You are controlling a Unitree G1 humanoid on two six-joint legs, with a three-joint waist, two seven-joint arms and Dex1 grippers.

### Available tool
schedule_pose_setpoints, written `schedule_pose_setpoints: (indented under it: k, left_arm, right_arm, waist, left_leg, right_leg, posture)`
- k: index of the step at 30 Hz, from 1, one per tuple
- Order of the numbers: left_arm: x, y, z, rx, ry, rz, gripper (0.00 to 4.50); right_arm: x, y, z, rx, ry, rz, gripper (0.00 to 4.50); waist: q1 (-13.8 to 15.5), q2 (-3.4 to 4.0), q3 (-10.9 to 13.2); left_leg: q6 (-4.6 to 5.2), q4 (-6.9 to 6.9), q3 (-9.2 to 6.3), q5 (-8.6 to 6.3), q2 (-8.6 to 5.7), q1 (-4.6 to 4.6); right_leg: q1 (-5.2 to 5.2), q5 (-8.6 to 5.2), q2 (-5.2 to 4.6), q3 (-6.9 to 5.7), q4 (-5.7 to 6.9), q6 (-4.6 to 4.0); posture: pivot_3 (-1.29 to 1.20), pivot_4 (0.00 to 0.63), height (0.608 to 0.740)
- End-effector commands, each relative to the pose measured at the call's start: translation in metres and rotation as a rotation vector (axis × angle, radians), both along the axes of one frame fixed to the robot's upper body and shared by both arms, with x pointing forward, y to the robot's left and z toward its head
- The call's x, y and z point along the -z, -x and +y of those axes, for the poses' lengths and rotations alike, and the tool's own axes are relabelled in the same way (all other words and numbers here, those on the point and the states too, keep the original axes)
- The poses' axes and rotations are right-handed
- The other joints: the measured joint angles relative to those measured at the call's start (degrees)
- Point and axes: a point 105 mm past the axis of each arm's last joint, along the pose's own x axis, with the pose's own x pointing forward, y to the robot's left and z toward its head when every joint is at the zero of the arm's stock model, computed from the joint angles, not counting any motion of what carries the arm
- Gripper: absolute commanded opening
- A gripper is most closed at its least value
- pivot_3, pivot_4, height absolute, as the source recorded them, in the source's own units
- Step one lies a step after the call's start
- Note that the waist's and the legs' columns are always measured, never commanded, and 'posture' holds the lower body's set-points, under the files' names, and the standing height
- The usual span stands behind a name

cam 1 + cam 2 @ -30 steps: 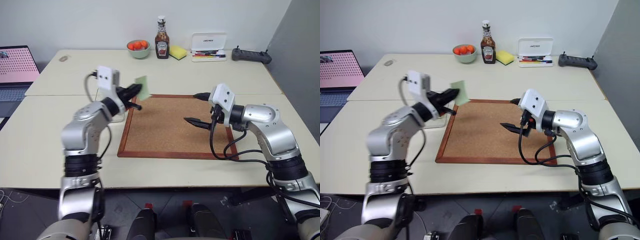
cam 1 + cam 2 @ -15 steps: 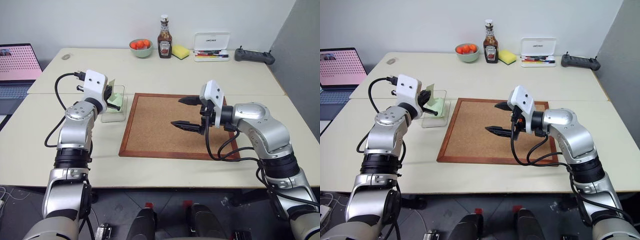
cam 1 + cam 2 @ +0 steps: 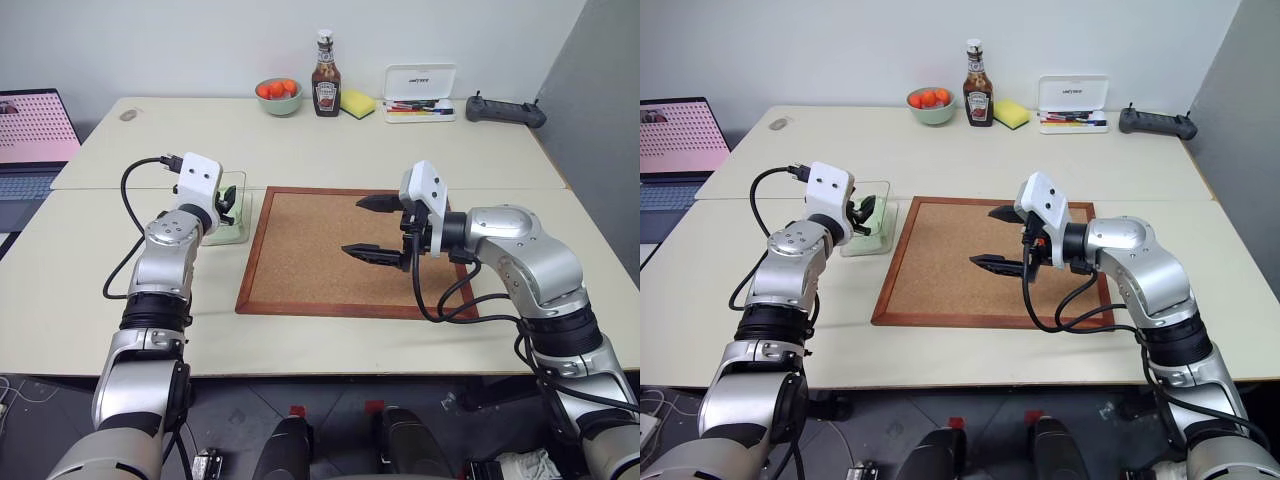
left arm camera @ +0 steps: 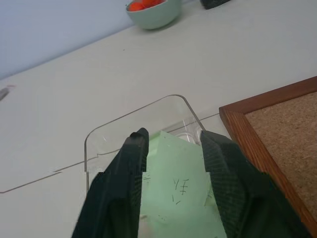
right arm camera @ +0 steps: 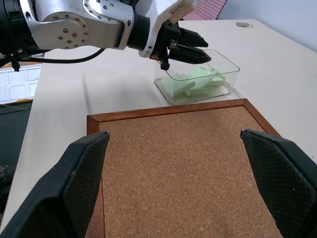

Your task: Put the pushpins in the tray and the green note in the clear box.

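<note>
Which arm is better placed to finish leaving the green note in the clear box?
Left. The left gripper is at the clear box, its fingers apart on either side of the green note, which lies inside. The right gripper hangs open over the cork board, away from the box.

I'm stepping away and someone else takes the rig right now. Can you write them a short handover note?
Left tool: fingers apart over the clear box, the green note between them and lying in the box; no grip to be seen.
Right tool: open, holding nothing, above the cork board.
Done: the green note is in the clear box, on other green slips.
Left: the pushpins. I cannot make out any pins or the tray in these views, so find both first.
Next, probably: pull the left tool back out of the box.
</note>
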Motion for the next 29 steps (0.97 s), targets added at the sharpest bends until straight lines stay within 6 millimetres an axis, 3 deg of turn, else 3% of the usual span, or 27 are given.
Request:
schedule_pose_setpoints:
  k: [1,2,10,15,20,25,29]
  left_arm:
    - [-0.027,0.0,-0.002,0.001,-0.056,-0.09,3.0]
    - [-0.03,0.002,-0.002,0.006,-0.062,-0.096,3.18]
    - [-0.053,0.029,-0.018,0.119,0.031,-0.117,3.18]
    - [-0.068,0.054,-0.032,0.179,-0.006,-0.187,3.18]
    - [-0.049,0.071,-0.055,0.268,0.027,-0.161,3.18]
    - [-0.018,0.087,-0.085,0.407,0.052,-0.075,3.18]
    - [0.008,0.097,-0.096,0.462,0.077,-0.007,3.18]
  right_arm:
    - [-0.015,0.002,0.0,-0.018,-0.011,-0.052,4.5]
    - [-0.015,0.002,0.0,-0.014,-0.011,-0.049,4.5]
    - [-0.004,-0.003,-0.013,0.071,-0.021,-0.008,4.5]
    - [-0.009,-0.02,-0.041,0.258,-0.15,-0.065,4.5]
    - [0.001,-0.018,-0.059,0.334,-0.227,-0.126,4.5]
    - [0.035,-0.011,-0.064,0.397,-0.25,-0.112,4.5]
    - [0.054,-0.011,-0.066,0.465,-0.269,-0.109,4.5]
  waist:
    - [0.0,0.0,0.0]
    - [0.0,0.0,0.0]
    - [0.0,0.0,0.0]
    - [0.04,0.0,0.0]
    - [0.08,-0.01,-0.01]
    - [0.04,-0.01,-0.01]
    - [-0.05,-0.01,-0.01]
  left_leg:
    - [0.0,0.0,0.0,0.0,0.0,0.0]
    - [0.0,0.0,0.0,0.0,0.0,0.0]
    - [0.0,0.0,-0.01,0.0,0.01,-0.02]
    - [0.0,0.0,0.0,0.0,0.02,-0.02]
    - [0.0,0.0,0.02,0.0,0.01,0.02]
    - [0.0,-0.01,0.07,0.0,0.02,0.04]
    - [0.01,0.0,0.11,0.0,0.03,0.12]
  right_leg:
    - [0.0,0.0,0.0,0.0,0.0,0.0]
    - [0.0,0.0,0.0,-0.01,0.0,0.0]
    - [0.0,0.0,-0.01,0.01,-0.02,0.0]
    - [-0.01,0.0,-0.01,0.03,0.0,0.0]
    - [0.04,0.0,-0.01,0.04,-0.03,0.0]
    - [0.05,0.0,0.0,0.08,-0.01,-0.01]
    - [0.07,0.0,0.02,0.11,0.03,0.0]
  posture:
    - [0.0,0.15,0.74]
    - [0.0,0.15,0.74]
    - [0.0,0.15,0.74]
    - [0.0,0.15,0.74]
    - [0.0,0.15,0.74]
    - [0.0,0.15,0.74]
    - [0.0,0.15,0.74]
